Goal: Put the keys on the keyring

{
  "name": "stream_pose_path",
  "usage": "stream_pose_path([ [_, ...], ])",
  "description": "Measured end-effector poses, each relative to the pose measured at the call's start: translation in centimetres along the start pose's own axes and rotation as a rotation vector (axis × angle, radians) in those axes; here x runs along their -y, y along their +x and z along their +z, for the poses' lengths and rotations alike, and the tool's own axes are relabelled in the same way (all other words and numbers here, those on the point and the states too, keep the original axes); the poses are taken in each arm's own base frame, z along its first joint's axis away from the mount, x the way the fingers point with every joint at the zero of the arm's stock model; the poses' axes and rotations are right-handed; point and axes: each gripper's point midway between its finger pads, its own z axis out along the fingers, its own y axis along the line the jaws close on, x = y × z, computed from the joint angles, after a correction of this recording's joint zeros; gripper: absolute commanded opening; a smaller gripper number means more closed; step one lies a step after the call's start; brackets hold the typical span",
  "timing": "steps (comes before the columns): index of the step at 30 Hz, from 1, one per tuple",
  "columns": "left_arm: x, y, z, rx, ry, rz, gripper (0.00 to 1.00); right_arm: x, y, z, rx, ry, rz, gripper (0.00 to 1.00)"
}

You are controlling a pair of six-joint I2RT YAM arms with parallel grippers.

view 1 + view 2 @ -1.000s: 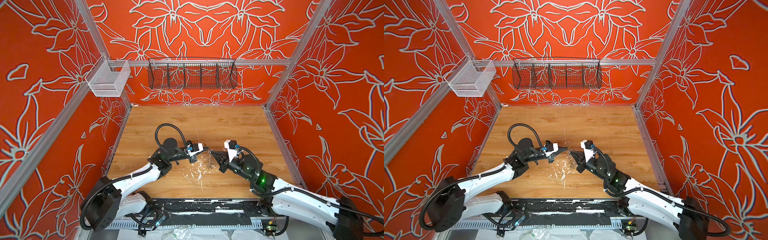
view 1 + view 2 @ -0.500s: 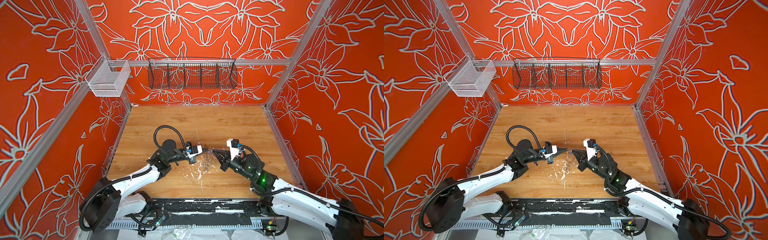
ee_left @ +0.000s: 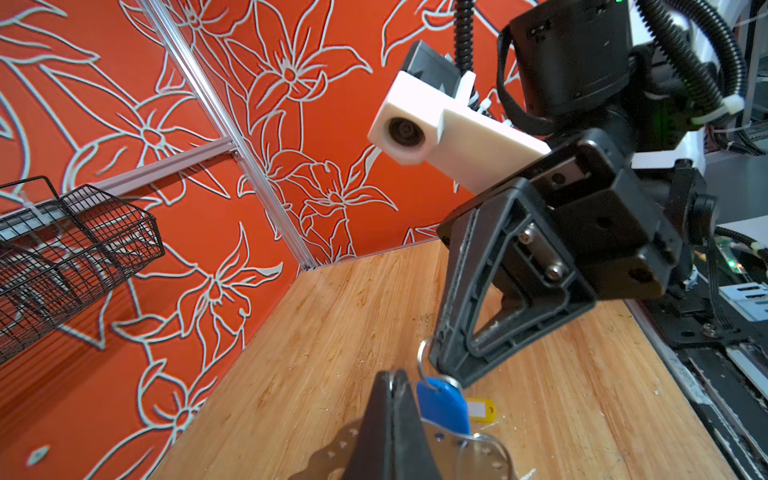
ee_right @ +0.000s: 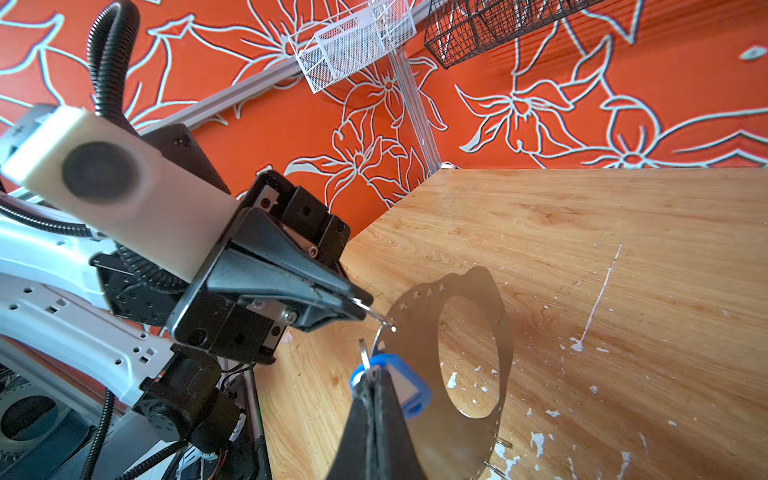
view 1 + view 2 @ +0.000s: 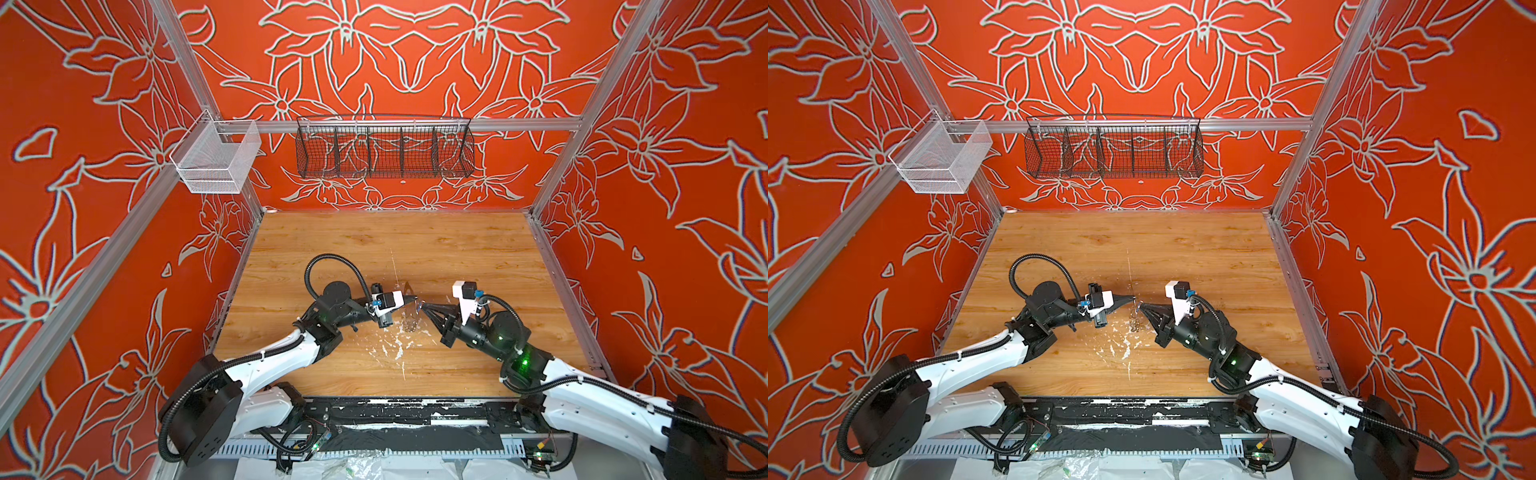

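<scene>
Above the table (image 5: pixel 457 249), two keys (image 3: pixel 442 405), one keyring (image 4: pixel 473 345).

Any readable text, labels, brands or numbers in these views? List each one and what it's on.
No text is legible.
Small light marking on the right arm's black housing: too small to read.
Similar marking on the left arm's black housing: blurred.
White label window of the yellow tag: looks blank.
White label window of the blue tag: no writing visible.
</scene>
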Motion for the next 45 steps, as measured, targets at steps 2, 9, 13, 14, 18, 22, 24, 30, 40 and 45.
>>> stream_pose_path([
  [2,0.2,0.1,-0.1,0.000,0.003,0.000,0.00,0.1,0.0,0.1,0.001,0.000,0.005,0.00],
  [9,0.7,0.6,-0.3,0.000,0.010,0.002,0.00,0.8,-0.6,0.2,0.022,0.005,0.033,0.00],
  [13,0.6,0.1,-0.4,0.012,0.005,0.014,0.00,0.9,-0.6,0.3,0.024,-0.004,0.050,0.00],
  [14,0.6,0.0,-0.4,0.015,0.004,0.017,0.00,0.9,-0.6,0.3,0.023,-0.006,0.053,0.00],
  [18,0.3,0.0,-0.4,0.013,-0.009,0.019,0.00,0.8,-0.3,0.3,0.020,-0.024,0.061,0.00],
  [22,0.0,0.2,-0.5,0.004,-0.029,0.018,0.00,0.7,-0.2,0.3,0.018,-0.033,0.065,0.00],
  [24,0.0,0.2,-0.5,0.004,-0.031,0.017,0.00,0.6,-0.2,0.3,0.018,-0.037,0.066,0.00],
  [30,0.0,0.2,-0.5,0.004,-0.031,0.015,0.00,0.6,0.0,0.5,0.012,-0.043,0.067,0.00],
  [40,0.1,0.0,-0.5,0.013,-0.024,0.021,0.00,1.2,1.1,1.1,-0.023,-0.029,0.082,0.00],
  [45,0.1,-0.1,-0.5,0.014,-0.021,0.024,0.00,0.9,1.0,1.1,-0.018,-0.047,0.081,0.00],
])
